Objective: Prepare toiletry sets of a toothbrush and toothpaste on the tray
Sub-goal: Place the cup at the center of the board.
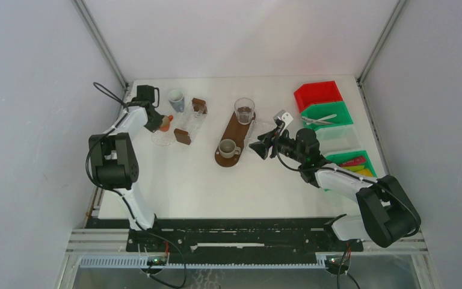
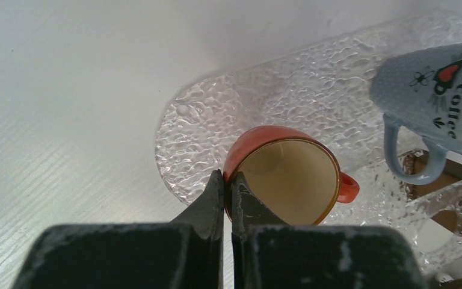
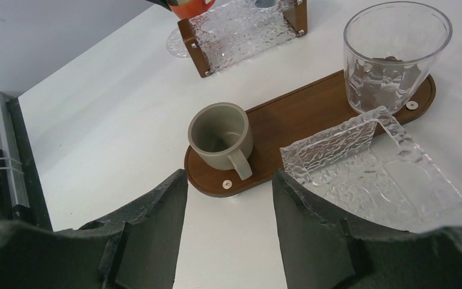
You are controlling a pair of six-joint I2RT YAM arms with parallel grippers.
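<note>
Left gripper (image 2: 227,180) pinched on the orange cup (image 2: 289,180) rim; right gripper (image 3: 228,178) jaws apart, empty.
Left arm reaches to the far-left of the white table (image 1: 174,186). Right arm is bent inward, with its gripper hovering by the wooden tray (image 3: 289,123). Pale walls all round. The tray carries a grey cup (image 3: 219,138) and a clear glass (image 3: 391,54). Toothpaste (image 1: 353,161), a pink-red and a lime tube, lies in the nearest green bin (image 1: 370,158), far right.

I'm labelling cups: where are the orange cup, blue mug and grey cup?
small orange ceramic cup (image 2: 289,180): left wrist view, cream inside.
pale blue printed mug (image 2: 427,96): left wrist view, outer side.
grey-brown handled cup (image 3: 215,158): right wrist view, outer wall.
</note>
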